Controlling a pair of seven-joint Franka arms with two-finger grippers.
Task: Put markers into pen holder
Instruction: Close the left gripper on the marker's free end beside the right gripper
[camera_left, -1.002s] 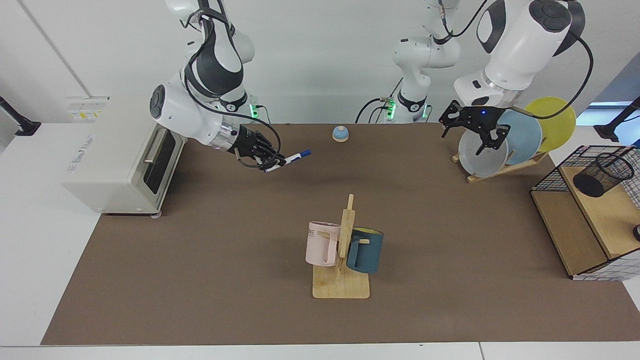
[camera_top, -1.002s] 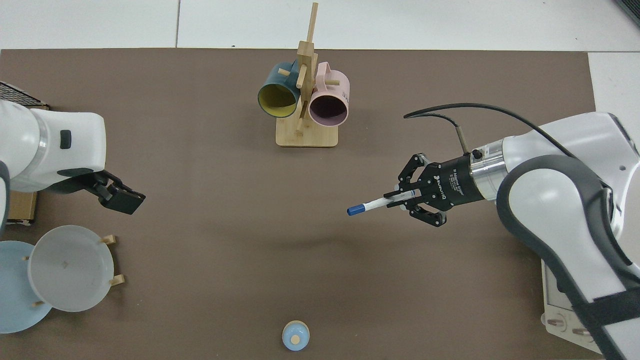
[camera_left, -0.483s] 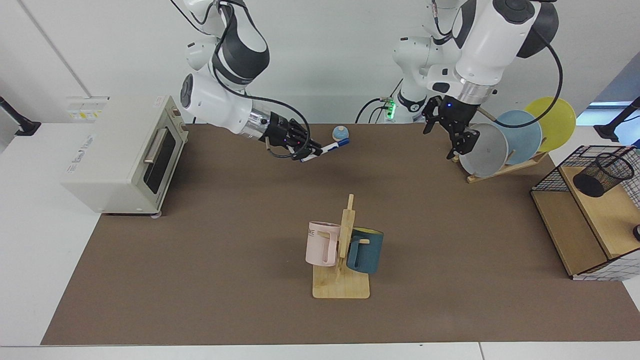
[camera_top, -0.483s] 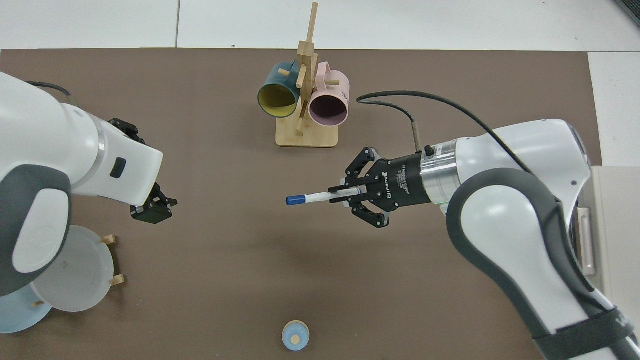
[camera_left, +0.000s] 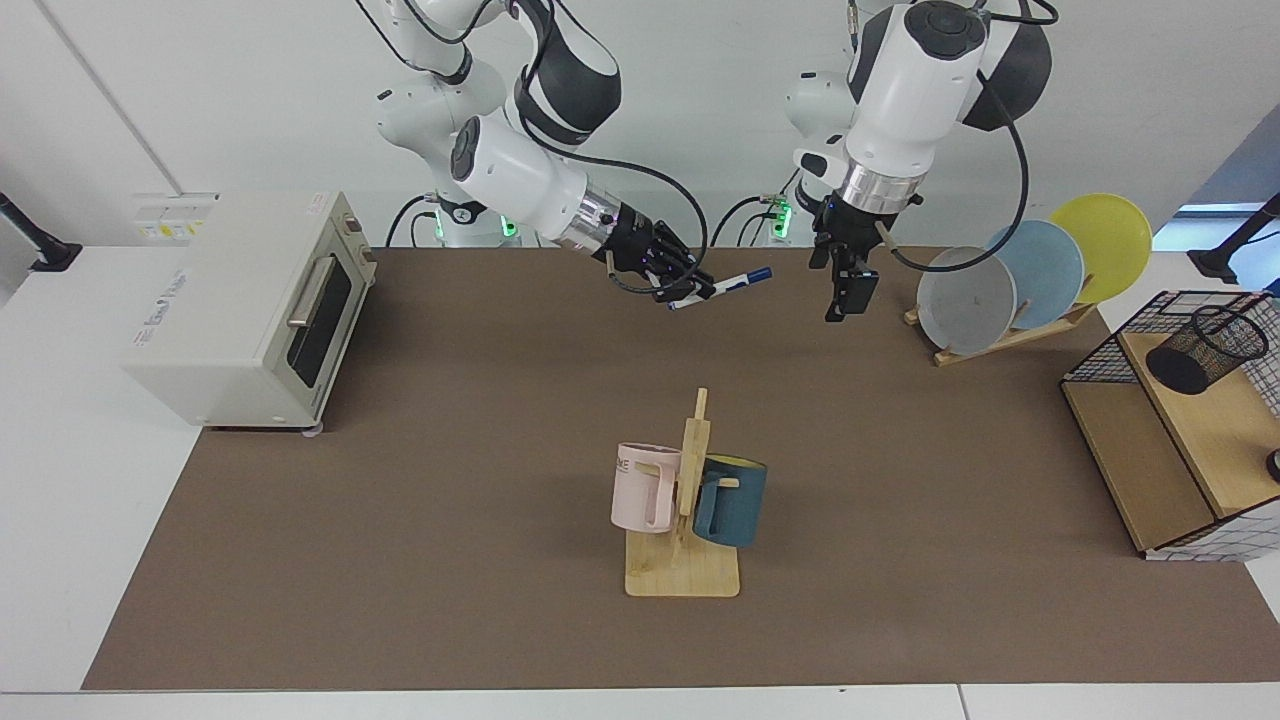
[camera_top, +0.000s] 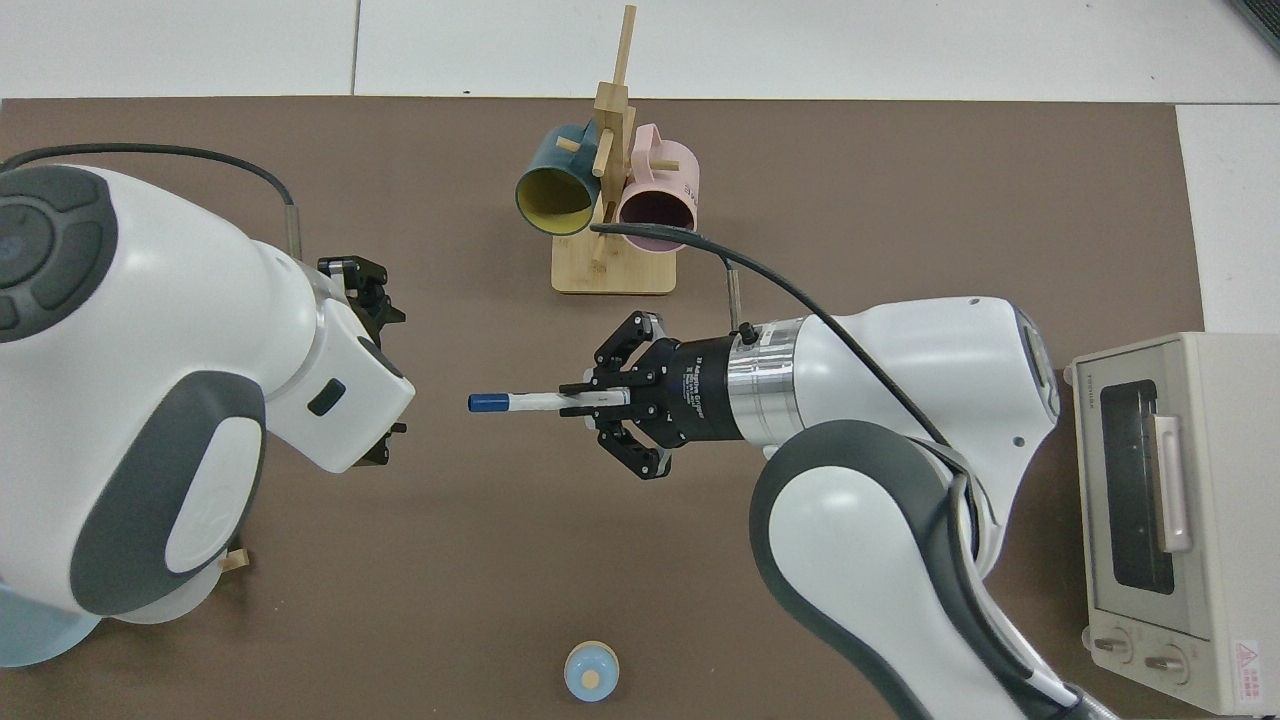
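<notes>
The white marker (camera_left: 738, 281) with a dark blue cap hangs above the back of the mat, nearly level, its cap pointing at my left gripper. My right gripper (camera_left: 700, 293) is shut on its barrel near the uncapped end. From above, the marker (camera_top: 520, 401) sticks out of the right gripper (camera_top: 585, 399) toward the other arm. My left gripper (camera_left: 848, 298) hangs open and empty a short gap beyond the cap, pointing down; its wrist covers most of it in the top view. The black mesh pen holder (camera_left: 1205, 350) stands far off on a wooden shelf.
A wire basket frame (camera_left: 1100, 350) with wooden shelves surrounds the pen holder. A plate rack (camera_left: 1000, 285) with three plates stands behind the left gripper. A wooden mug rack (camera_left: 683, 575) holds a pink and a teal mug mid-mat. There is also a toaster oven (camera_left: 240, 310) and a small blue knob (camera_top: 591, 671).
My right arm has carried the marker from near the toaster oven across the back of the mat. My left gripper has swung away from the plate rack toward it, so the gap between them has narrowed.
</notes>
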